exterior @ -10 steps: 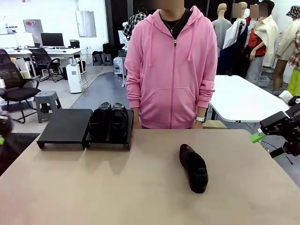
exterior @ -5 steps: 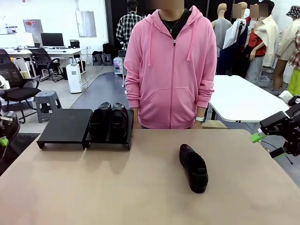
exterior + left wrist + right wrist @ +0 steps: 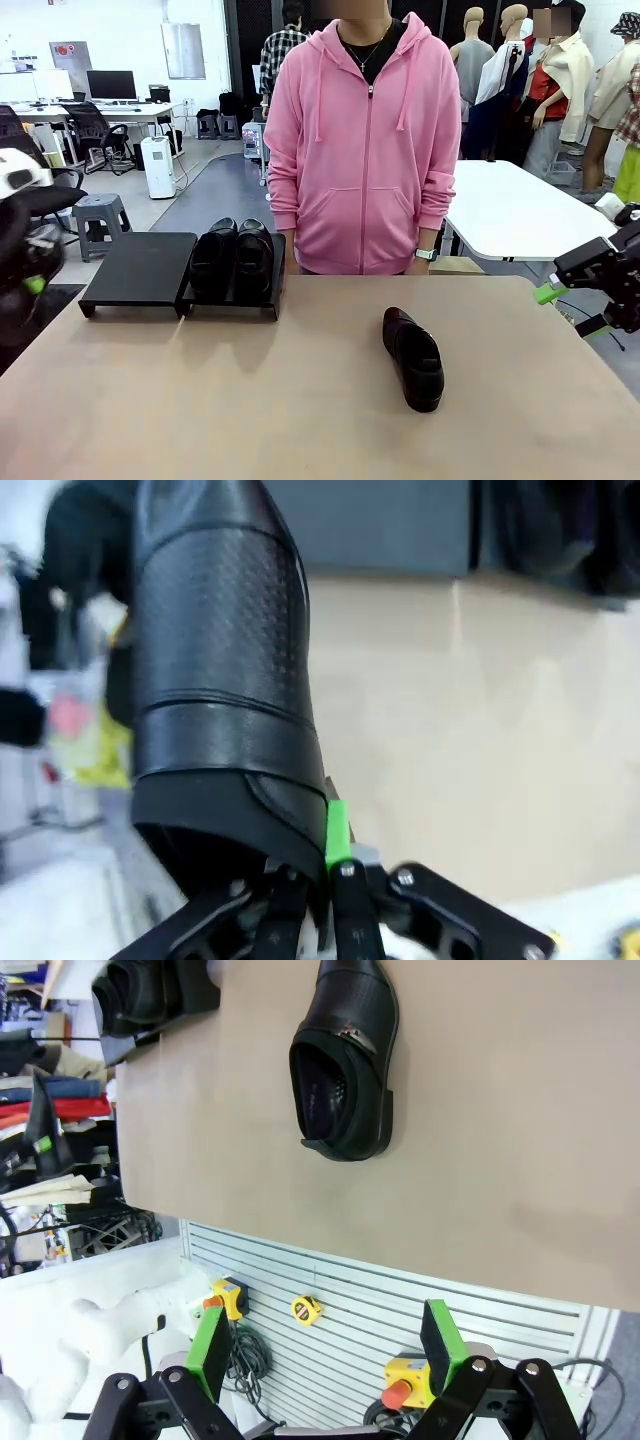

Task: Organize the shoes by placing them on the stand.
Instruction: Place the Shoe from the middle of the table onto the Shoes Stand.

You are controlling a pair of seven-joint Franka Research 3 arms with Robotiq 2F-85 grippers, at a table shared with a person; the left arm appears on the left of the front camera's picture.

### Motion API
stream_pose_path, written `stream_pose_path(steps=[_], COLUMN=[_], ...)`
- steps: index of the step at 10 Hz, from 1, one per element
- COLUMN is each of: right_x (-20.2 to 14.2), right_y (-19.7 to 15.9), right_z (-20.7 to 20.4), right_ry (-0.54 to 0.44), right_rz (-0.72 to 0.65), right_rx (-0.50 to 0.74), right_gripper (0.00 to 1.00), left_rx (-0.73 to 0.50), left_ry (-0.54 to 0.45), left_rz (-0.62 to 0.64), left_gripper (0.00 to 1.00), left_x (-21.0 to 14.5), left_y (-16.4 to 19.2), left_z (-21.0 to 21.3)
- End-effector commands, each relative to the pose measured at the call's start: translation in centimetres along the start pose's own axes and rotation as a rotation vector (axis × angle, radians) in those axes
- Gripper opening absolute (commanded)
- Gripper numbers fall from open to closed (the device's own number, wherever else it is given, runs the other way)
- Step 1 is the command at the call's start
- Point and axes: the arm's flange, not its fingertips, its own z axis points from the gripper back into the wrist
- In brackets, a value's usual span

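Observation:
Two glossy black shoes point(image 3: 233, 256) stand side by side on the right tray of the low black stand point(image 3: 138, 268); its left tray is bare. A third shoe point(image 3: 413, 357) lies on the tan table right of the middle, also seen in the right wrist view point(image 3: 345, 1055). My left gripper point(image 3: 33, 283) is at the table's left edge, shut on a fourth shoe point(image 3: 220, 680) that looms close in the left wrist view, gripped by its rim at the green pad point(image 3: 337, 832). Off the table's right edge, my right gripper point(image 3: 570, 310) hangs open point(image 3: 325, 1345), holding nothing.
A person in a pink hoodie point(image 3: 365, 140) stands at the far edge, hands down. The tan tabletop point(image 3: 250, 400) is bare apart from the stand and the lone shoe. A white table point(image 3: 520, 215) stands behind on the right.
My left arm has moved at the left edge, carrying its shoe level and inward. The right arm and the shoes on the table have not moved.

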Motion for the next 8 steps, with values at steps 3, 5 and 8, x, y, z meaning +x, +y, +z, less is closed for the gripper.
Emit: stream_pose_path(steps=[3,5,8], right_x=[0.1,0.1,0.1], right_y=[-0.1,-0.1,-0.1], right_z=[0.2,0.2,0.2], right_ry=[0.001,0.001,0.001], right_rz=[0.022,0.022,0.022], right_rx=[0.027,0.027,0.027], right_gripper=[1.00,1.00,1.00], left_rx=[0.096,0.178,0.203], left_ry=[-0.123,-0.072,-0.071], left_rz=[-0.205,-0.178,-0.158], left_gripper=[0.00,0.00,0.00], left_x=[12.9,15.7,16.1], left_y=[-3.7,-4.7,-5.7], left_z=[-7.6,-12.9,-15.3])
